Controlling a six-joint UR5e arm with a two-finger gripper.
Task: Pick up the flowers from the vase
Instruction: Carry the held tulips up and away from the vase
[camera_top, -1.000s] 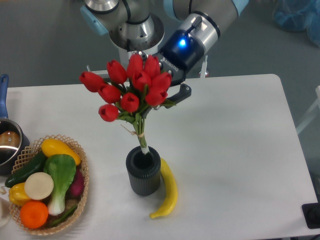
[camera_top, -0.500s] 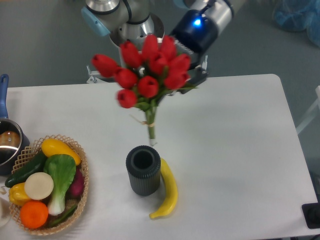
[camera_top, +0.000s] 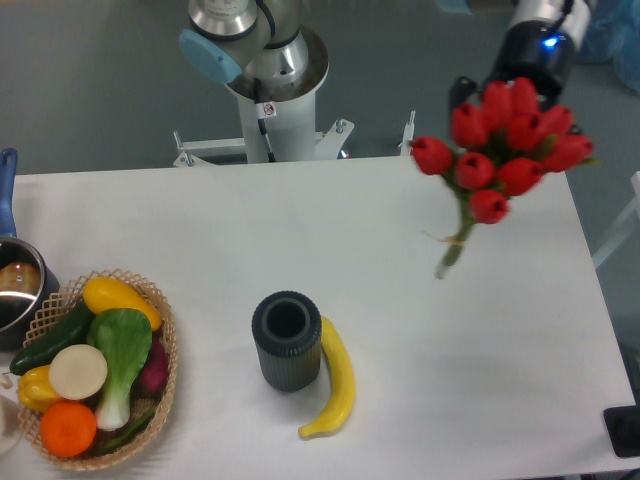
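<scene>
Camera view: the claw (camera_top: 505, 100), mostly hidden behind the buds, grasps the red tulips (camera_top: 505, 150) in the air over the tabletop's (camera_top: 420, 330) right side, well apart from the ribbed vase (camera_top: 287, 341) beside a banana (camera_top: 337, 381).

You see a matt dark grey vase (camera_top: 287, 340) with ribbed sides standing on a smooth, matt white table (camera_top: 400, 300), next to a glossy yellow banana (camera_top: 337, 385). The flowers (camera_top: 505, 150) have smooth red buds with a plastic-like sheen. At your left, the basket (camera_top: 150, 400) is rough woven wicker, and the pot (camera_top: 18, 290) is shiny metal.
</scene>
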